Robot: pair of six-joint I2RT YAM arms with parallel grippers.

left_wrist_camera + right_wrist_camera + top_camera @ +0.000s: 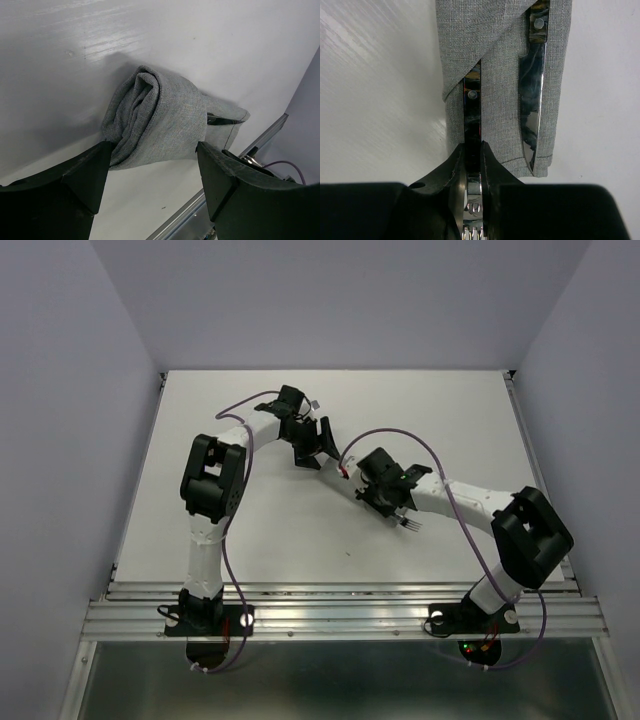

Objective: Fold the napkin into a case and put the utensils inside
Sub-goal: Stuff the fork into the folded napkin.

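The napkin is folded into a narrow grey case (502,60) lying on the white table. A knife (531,115) rests in its fold, the blade sticking out over the hem. My right gripper (472,147) is shut on a fork (472,95) whose handle reaches into the case beside the knife. The fork's tines (411,525) poke out behind the right gripper (385,492). At the case's far, bunched end (160,115) my left gripper (152,157) stands open, its fingers (95,167) either side of the cloth and not pressing it. From above, the arms hide part of the cloth.
The metal rail of the table's near edge (210,205) runs well away from the left gripper. Purple cables (400,435) loop over both arms. The left gripper (312,445) and the right gripper sit close together mid-table.
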